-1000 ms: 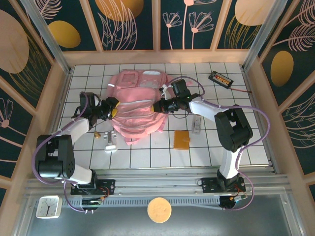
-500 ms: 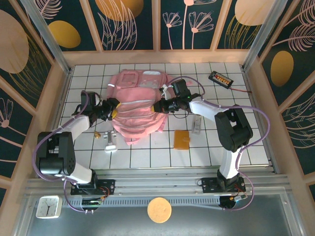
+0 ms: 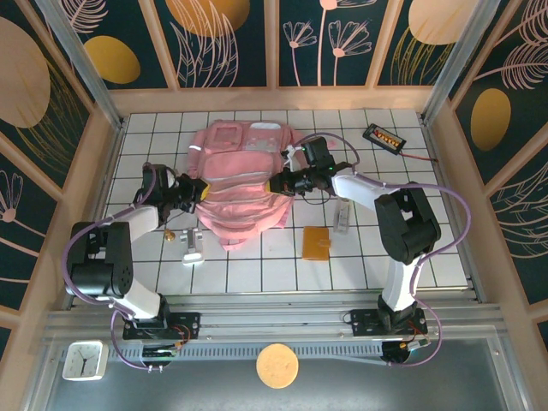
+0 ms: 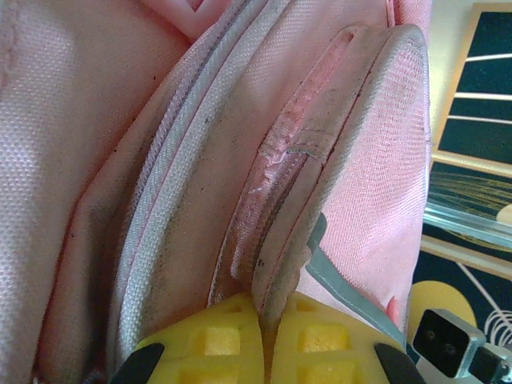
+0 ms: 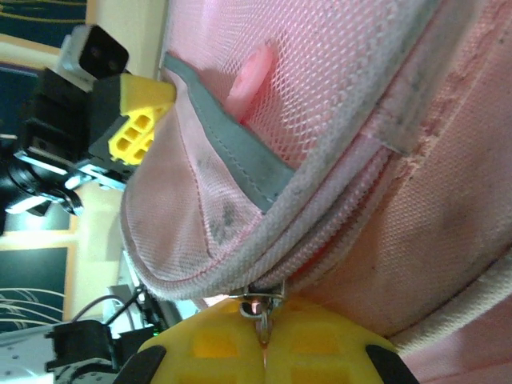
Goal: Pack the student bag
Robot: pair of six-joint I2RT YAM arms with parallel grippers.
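Note:
The pink student bag point(image 3: 240, 175) lies flat on the white tiled table, its window panels toward the back. My left gripper point(image 3: 199, 193) is at the bag's left edge, shut on a fold of its pink fabric seam point(image 4: 276, 304). My right gripper point(image 3: 276, 184) is at the bag's right side, shut on the metal zipper pull point(image 5: 262, 308) of the bag's zipper point(image 5: 336, 216). In the right wrist view the left gripper's yellow fingers point(image 5: 138, 128) show across the bag.
An orange flat square point(image 3: 315, 242) lies right of the bag. A small white-and-grey item point(image 3: 342, 216) sits beside it. A white clip-like object point(image 3: 192, 247) and a small brass piece point(image 3: 169, 234) lie at front left. A black device point(image 3: 383, 137) rests at back right.
My left gripper has closed on the bag's left edge. The bag's lower part has shifted slightly. The right gripper has stayed on the zipper pull.

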